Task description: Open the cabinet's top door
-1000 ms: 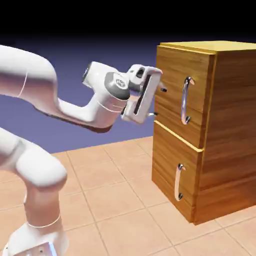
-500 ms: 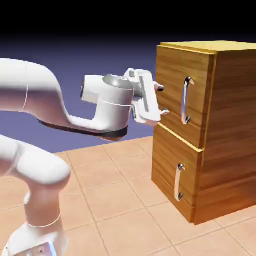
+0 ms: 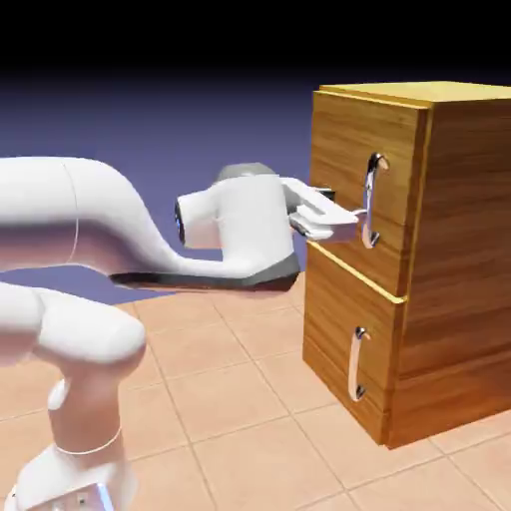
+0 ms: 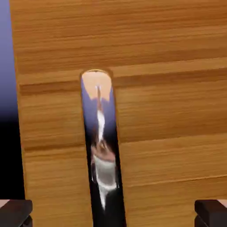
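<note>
While jaws [image 3: 351, 213] straddle handle [image 4: 103, 150] | top door [image 3: 344, 180] shut | tiled floor [image 3: 230, 399] beneath

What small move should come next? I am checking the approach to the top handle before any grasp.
Probably ease forward a little more, then close. In the hand view the top door's handle stands between the two fingertips, left of middle; the jaws are open, and the top door looks shut.

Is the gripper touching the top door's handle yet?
Apart. In the hand view, the handle runs up the middle while the fingertips sit far out at either bottom corner, wood showing between. The gripper is open.
</note>
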### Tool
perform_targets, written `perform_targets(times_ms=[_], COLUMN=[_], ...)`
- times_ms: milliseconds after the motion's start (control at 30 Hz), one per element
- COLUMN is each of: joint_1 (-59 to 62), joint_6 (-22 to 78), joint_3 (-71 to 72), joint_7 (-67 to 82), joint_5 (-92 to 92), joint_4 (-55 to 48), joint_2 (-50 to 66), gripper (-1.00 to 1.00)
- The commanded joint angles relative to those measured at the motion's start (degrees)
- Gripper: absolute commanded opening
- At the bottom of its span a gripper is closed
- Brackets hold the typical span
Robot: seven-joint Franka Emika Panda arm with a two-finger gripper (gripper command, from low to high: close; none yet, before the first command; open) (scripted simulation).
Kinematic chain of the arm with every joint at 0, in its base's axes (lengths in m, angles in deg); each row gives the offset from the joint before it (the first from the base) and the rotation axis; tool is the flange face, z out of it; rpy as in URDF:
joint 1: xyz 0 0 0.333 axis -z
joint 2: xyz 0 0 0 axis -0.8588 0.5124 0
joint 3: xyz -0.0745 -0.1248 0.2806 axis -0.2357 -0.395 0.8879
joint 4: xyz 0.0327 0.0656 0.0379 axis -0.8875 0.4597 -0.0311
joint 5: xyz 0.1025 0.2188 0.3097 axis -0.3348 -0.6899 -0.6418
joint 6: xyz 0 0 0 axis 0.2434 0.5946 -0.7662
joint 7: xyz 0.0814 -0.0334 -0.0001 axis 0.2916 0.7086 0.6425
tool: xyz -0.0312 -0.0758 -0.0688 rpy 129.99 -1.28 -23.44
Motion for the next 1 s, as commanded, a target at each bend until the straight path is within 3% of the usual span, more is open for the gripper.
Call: perform_targets(times_ms=[0, 167, 200, 367, 667, 967], joint_1=[0.0, -9.86, -9.86, -1.76, 14.67, 21.33], joint_6=[0.0, 2.97, 2.97, 4.38, 14.45, 25.36], joint_3=[0.0, -5.78, -5.79, 1.44, 19.6, 35.98], joint_7=[0.0, -2.0, -2.0, -7.97, 0.96, 9.17], joint_5=[0.0, 2.34, 2.34, 1.63, -19.81, -42.24], joint_4=[0.0, -6.87, -6.87, -3.88, 9.09, 17.69], joint_2=[0.0, 5.66, 5.66, 9.02, 4.15, -2.83], gripper=[0.0, 0.0, -1.0, -1.0, -1.0, -1.0])
